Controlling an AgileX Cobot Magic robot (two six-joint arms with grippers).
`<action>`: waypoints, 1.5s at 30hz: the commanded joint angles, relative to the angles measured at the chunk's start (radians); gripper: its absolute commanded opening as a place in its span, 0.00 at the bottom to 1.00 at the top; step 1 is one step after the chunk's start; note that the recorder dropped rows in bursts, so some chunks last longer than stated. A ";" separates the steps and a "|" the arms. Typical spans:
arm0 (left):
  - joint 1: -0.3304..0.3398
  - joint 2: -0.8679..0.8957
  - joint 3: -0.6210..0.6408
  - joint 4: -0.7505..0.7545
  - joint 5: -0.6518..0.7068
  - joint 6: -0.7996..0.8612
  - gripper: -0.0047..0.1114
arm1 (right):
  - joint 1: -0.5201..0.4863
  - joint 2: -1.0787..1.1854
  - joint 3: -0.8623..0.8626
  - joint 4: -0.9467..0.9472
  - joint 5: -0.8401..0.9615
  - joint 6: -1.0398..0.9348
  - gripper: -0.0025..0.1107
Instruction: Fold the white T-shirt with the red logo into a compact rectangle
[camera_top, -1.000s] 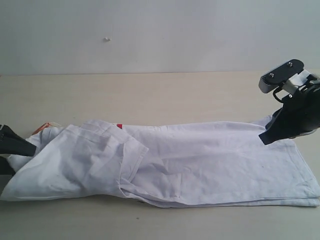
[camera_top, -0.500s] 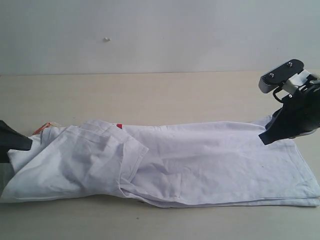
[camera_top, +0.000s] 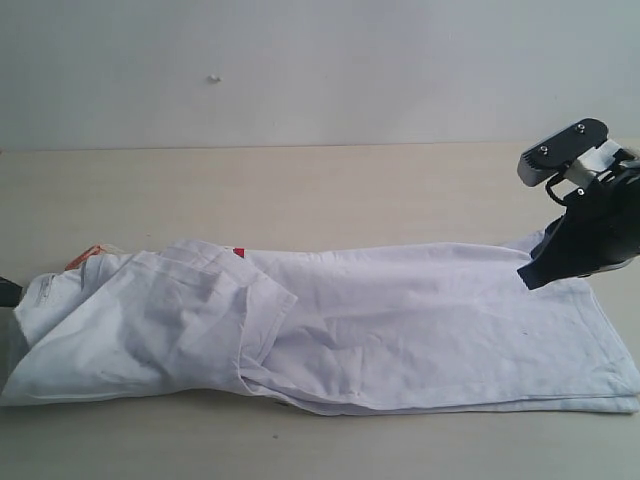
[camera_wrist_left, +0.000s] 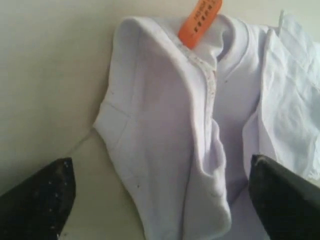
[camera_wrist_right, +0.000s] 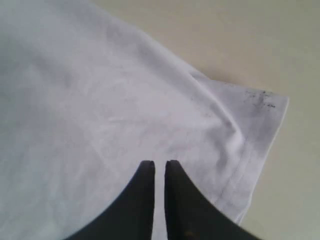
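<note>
The white T-shirt (camera_top: 400, 320) lies folded into a long band across the table, with its collar end at the left and a sleeve flap (camera_top: 200, 310) laid over it. Only a small red bit of the red logo (camera_top: 238, 252) peeks out at a fold. The orange neck tag (camera_wrist_left: 200, 16) shows by the ribbed collar. My left gripper (camera_wrist_left: 161, 165) is open wide, its fingers either side of the collar end without touching it; only a dark sliver of it shows at the exterior view's left edge. My right gripper (camera_wrist_right: 159, 164) is shut to a thin slit over the shirt's hem corner (camera_wrist_right: 260, 110), holding nothing.
The light wooden table (camera_top: 300, 190) runs back to a pale wall (camera_top: 320, 70). The shirt's right hem end (camera_top: 620, 385) reaches almost to the exterior view's right edge. The right arm's black body (camera_top: 595, 225) hangs over the far right of the shirt.
My left gripper has drawn back leftward off the collar end and nearly left the exterior view, and the cloth there still stands in raised folds. The right arm has not moved.
</note>
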 joint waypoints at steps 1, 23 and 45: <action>-0.031 0.025 0.004 0.000 -0.008 -0.011 0.82 | -0.003 -0.007 -0.006 0.008 0.002 -0.007 0.10; -0.165 0.115 0.002 0.009 0.075 0.008 0.56 | -0.003 -0.007 -0.006 0.010 -0.008 -0.007 0.10; -0.173 0.018 -0.052 -0.052 0.055 0.101 0.05 | -0.003 -0.007 -0.006 0.010 -0.002 -0.005 0.10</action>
